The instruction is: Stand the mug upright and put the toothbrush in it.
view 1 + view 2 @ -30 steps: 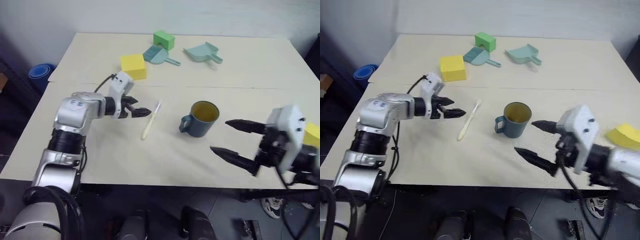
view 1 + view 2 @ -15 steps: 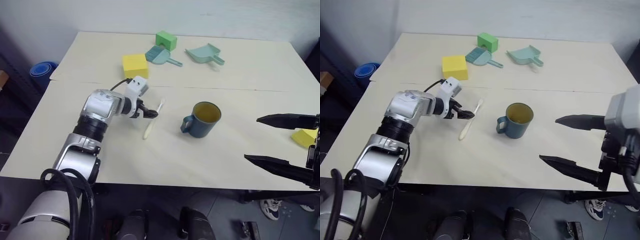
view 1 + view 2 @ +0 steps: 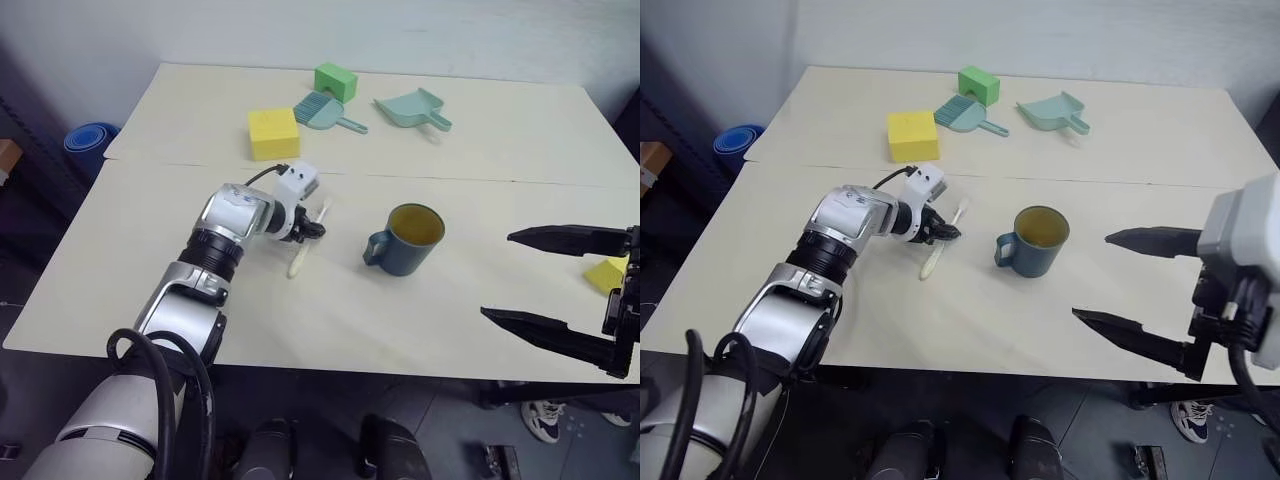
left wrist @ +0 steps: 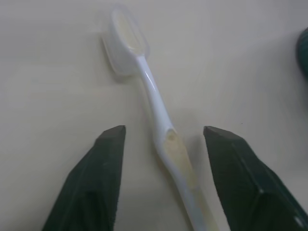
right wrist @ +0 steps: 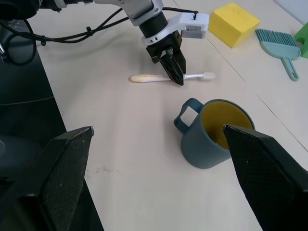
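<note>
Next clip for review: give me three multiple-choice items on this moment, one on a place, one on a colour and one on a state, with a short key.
1. Where does the toothbrush lie?
A. In the mug
B. Flat on the table, between the left pincer's fingers
C. On the dustpan

2. What colour is the inside of the mug?
A. Mustard yellow
B. White
C. Red

3. How does the mug stand?
A. On its side
C. Upside down
B. Upright, mouth up

Key: 1 B, the left wrist view shows the handle on the table with a finger of the left pincer on each side, not yet touching it. 2 A, yellow shows through the open mouth. 3 B, the rim faces up and the handle points toward the toothbrush.
</note>
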Robot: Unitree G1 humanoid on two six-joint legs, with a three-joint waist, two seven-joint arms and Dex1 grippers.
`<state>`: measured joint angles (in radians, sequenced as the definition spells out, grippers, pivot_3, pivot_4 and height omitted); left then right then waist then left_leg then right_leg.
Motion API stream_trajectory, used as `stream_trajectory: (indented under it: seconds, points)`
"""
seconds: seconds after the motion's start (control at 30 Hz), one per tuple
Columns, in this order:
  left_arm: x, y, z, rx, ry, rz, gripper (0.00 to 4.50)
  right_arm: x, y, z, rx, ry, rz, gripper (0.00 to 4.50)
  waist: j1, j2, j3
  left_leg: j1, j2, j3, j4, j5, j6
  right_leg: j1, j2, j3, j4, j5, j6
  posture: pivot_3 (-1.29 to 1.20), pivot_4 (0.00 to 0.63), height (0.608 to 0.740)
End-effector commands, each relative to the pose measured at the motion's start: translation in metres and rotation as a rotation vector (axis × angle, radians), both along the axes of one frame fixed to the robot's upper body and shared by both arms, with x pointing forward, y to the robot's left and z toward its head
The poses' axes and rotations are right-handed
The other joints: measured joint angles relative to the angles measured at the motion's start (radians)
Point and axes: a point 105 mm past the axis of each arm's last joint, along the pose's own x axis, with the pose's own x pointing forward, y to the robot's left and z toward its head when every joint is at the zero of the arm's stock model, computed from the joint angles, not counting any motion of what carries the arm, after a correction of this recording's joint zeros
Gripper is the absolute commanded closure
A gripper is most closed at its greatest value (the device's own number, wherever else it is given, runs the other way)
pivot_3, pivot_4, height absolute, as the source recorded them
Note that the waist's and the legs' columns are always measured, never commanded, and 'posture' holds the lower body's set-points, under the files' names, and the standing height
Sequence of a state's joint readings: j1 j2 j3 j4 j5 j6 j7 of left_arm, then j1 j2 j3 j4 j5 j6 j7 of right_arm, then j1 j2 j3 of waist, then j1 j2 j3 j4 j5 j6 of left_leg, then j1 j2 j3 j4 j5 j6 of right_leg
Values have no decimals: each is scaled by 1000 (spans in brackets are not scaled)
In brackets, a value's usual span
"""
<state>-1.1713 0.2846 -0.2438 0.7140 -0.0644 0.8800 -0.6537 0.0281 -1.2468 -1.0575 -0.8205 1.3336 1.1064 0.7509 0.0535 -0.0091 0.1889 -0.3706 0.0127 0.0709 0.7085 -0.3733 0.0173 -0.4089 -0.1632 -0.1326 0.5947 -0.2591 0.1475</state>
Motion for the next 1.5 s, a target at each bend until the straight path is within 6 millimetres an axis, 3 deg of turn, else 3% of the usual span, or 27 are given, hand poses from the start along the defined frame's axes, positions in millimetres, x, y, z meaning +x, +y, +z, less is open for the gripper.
stream_trajectory:
  seconds: [0.03,0.13,0.27,0.33,0.53,0.6,0.67,0.83,1.03,1.4,1.5]
  points:
    - [0,2,-1,11,3,6,3163,1,-2,5,4,-47,-8,0,0,0,0,0,0,0,0,0,0,0,0,0,0,0,0,0,150,740]
    - [3,13,-2,20,1,44,4013,3,-4,3,5,-51,-20,0,-1,0,0,0,0,0,0,0,0,0,0,0,0,0,0,0,150,740]
    - [6,21,2,8,-18,65,4202,7,-9,-2,-12,-50,-57,0,-2,0,0,0,0,0,0,0,0,0,0,0,0,0,0,0,150,740]
    - [9,19,14,-29,-72,52,4242,9,-14,-5,0,-35,-81,0,-2,0,0,0,0,0,0,0,0,0,0,0,0,0,0,0,150,740]
    - [18,1,96,-397,-308,48,4280,5,-25,-9,49,20,-131,0,2,-1,1,-2,0,-1,1,0,0,-1,0,-1,0,0,0,0,150,740]
    - [10,-19,138,-597,-376,-29,4280,8,-31,-7,72,-4,-182,0,5,-3,2,-3,0,-2,2,0,0,-1,0,-2,0,0,0,0,150,740]
    - [1,-34,167,-735,-420,-92,4280,9,-34,-8,82,-12,-207,0,9,-3,2,-5,0,-4,5,-1,1,-1,0,-3,0,0,1,0,150,740]
    - [-21,-72,193,-936,-432,-243,4280,7,-35,-15,83,8,-229,0,10,-3,2,-4,0,-2,5,-1,2,0,-1,-2,0,1,1,0,150,740]
    - [-33,-114,174,-843,-474,-358,4280,6,-39,-10,108,-15,-264,0,6,-4,2,-4,-1,-1,5,-1,2,0,0,-2,-1,1,1,0,150,740]
    - [-54,-146,102,-587,-517,-547,4280,5,-44,-7,112,-38,-318,0,5,-3,2,-4,0,-1,5,-1,2,0,0,-1,-2,1,1,0,150,740]
    - [-55,-145,99,-603,-515,-538,3414,6,-42,-8,116,-33,-307,0,5,-3,2,-4,0,-1,6,-1,2,0,0,-1,-3,1,1,0,150,740]
